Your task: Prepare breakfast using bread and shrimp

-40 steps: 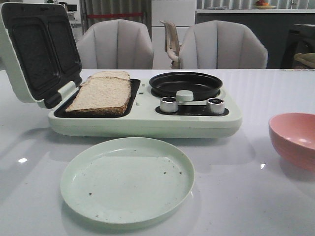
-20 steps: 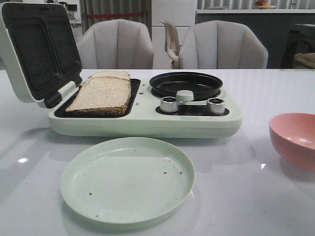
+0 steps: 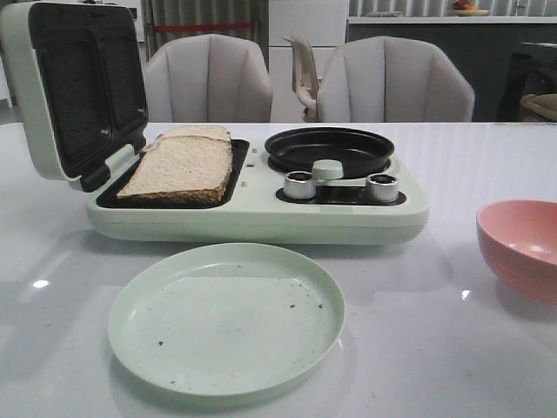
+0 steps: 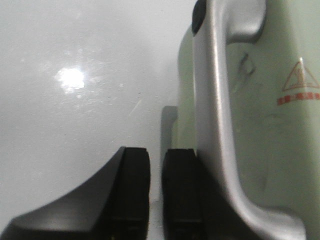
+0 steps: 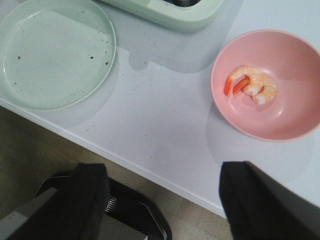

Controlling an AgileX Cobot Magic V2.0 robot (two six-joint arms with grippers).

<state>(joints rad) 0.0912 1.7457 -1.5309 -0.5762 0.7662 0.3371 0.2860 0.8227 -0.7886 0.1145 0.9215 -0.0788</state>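
Note:
Two slices of bread (image 3: 178,167) lie overlapping in the open sandwich tray of the pale green appliance (image 3: 261,218). Its lid (image 3: 74,87) stands raised at the left. The shrimp (image 5: 250,85) lie together in the pink bowl (image 5: 285,120), which also shows at the right in the front view (image 3: 522,248). My left gripper (image 4: 156,190) is shut with only a thin gap, and one finger rests against the lid's silver handle (image 4: 215,125). My right gripper (image 5: 165,200) is open and empty, above the table's front edge, short of the bowl. Neither gripper shows in the front view.
A pale green plate (image 3: 226,318) with dark crumbs sits in front of the appliance. A black round pan (image 3: 329,148) and two silver knobs (image 3: 298,185) are on the appliance's right half. Two grey chairs (image 3: 209,78) stand behind the table.
The lid has swung from leaning back to nearly upright, towards the bread. Nothing else has moved.

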